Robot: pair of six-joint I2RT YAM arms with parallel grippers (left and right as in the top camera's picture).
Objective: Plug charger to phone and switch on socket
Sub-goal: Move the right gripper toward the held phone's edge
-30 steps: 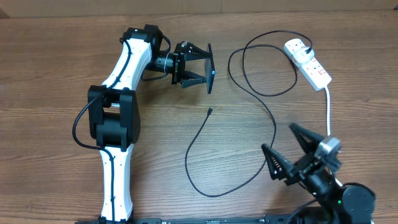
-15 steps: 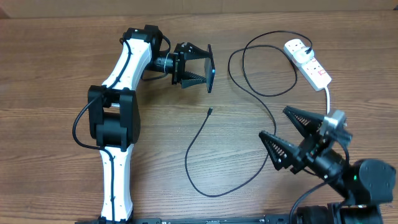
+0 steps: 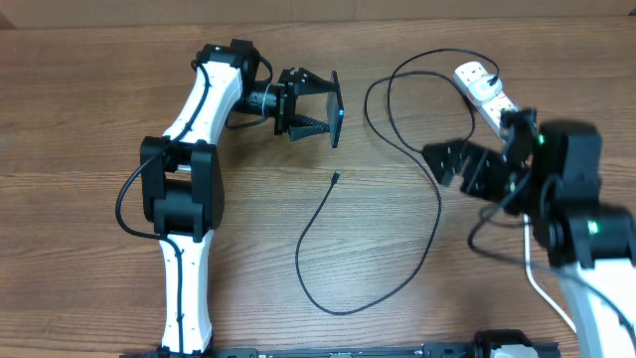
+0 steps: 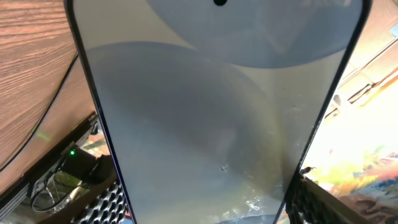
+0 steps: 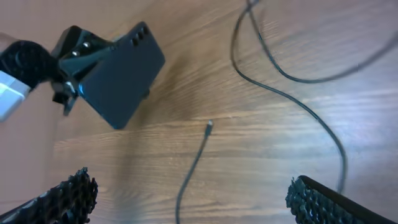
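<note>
Brown wood-grain surface (image 3: 79, 119), grain running left to right, filling nearly the whole overhead view. Along the surface's far edge, a pale beige strip (image 3: 99, 10). At the surface's near edge, a black rail (image 3: 348, 352). In the left wrist view, beyond the surface's edge, a dark box (image 4: 84, 167) with a small green light (image 4: 71, 152); thin wire loops (image 4: 45, 194) just beside it. Farther from the surface, bright blurred colours, too washed out to identify.

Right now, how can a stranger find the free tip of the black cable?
Find the left gripper, holding the phone on edge. Just below the phone in the overhead view, on the table, lies the tip. Unlike the cable's other end at the white socket, it ends free.
</note>
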